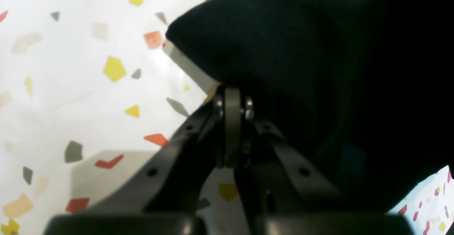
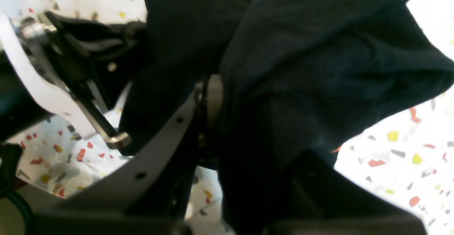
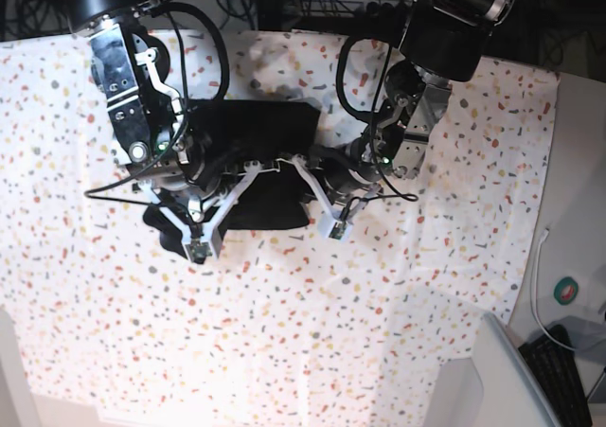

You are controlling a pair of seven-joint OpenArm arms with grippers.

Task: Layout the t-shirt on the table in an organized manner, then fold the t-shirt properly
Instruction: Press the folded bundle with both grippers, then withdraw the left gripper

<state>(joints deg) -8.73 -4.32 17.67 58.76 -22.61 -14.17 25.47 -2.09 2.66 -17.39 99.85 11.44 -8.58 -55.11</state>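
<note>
The black t-shirt (image 3: 260,133) lies bunched near the middle of the flecked table (image 3: 312,332), between my two arms. In the left wrist view my left gripper (image 1: 232,94) is shut, its tips pinching an edge of the t-shirt (image 1: 283,50), which bulges up and to the right above the table (image 1: 71,86). In the right wrist view my right gripper (image 2: 210,86) is shut on a thick fold of the t-shirt (image 2: 319,61), which drapes over and hides the right-hand finger. No print shows.
The other arm's white bracket and metal pin (image 2: 106,128) sit close on the left of the right wrist view. The table's right edge (image 3: 552,162) borders a grey surface holding a white cable (image 3: 538,266), a round disc (image 3: 566,292) and a keyboard (image 3: 559,375).
</note>
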